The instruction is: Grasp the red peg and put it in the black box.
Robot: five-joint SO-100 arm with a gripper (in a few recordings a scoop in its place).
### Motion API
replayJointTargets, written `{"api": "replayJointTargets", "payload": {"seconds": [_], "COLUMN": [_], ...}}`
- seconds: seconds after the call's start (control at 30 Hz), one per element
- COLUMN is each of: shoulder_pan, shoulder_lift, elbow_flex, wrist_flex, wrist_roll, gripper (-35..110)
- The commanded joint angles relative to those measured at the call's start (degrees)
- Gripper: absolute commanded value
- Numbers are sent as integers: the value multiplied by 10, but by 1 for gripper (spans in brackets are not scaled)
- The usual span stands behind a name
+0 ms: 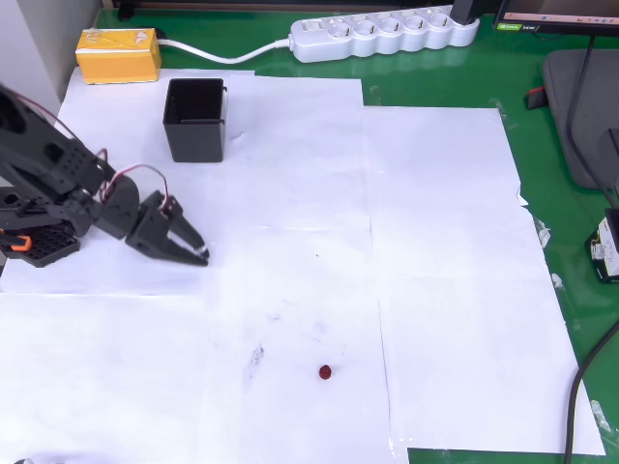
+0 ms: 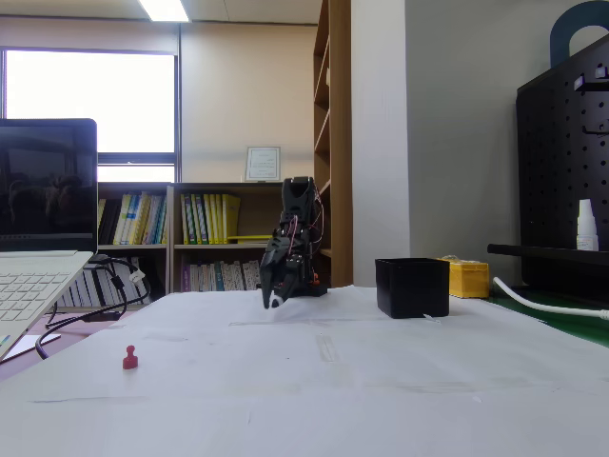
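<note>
White paper w/ red peg (image 1: pixel 326 371), black box (image 1: pixel 194 119) apart; fingers (image 1: pixel 196 251) clenched, empty.

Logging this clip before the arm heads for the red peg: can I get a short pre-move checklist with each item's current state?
1. Red peg in sight, alone on the white paper: ok.
2. Peg upright: ok in the fixed view, where it stands on its base.
3. End effector carrying nothing: ok; nothing shows at its tips, which are far from the peg.
4. End effector open enough for the peg: cannot tell; the fingers look close together in both views.
5. Paper between end effector and peg free of other things: ok.
6. Black box upright, mouth open and unblocked: ok; yellow block sits apart behind it.
</note>
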Motion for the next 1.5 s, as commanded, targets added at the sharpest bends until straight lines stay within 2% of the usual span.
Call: {"api": "replayJointTargets", "payload": {"seconds": [0.0, 0.27, 0.37, 0.67, 0.9, 1.13, 1.47], "shoulder_pan": [6, 11, 12, 28, 28, 40, 87], "shoulder_lift": [136, 220, 272, 458, 458, 475, 455], "elbow_flex": [-35, -14, -1, 54, 65, 163, 249], "wrist_flex": [-181, -272, -340, -528, -529, -496, -398], "wrist_roll": [6, 18, 49, 33, 39, 47, 55], "gripper": [0, 0, 0, 0, 0, 0, 0]}}
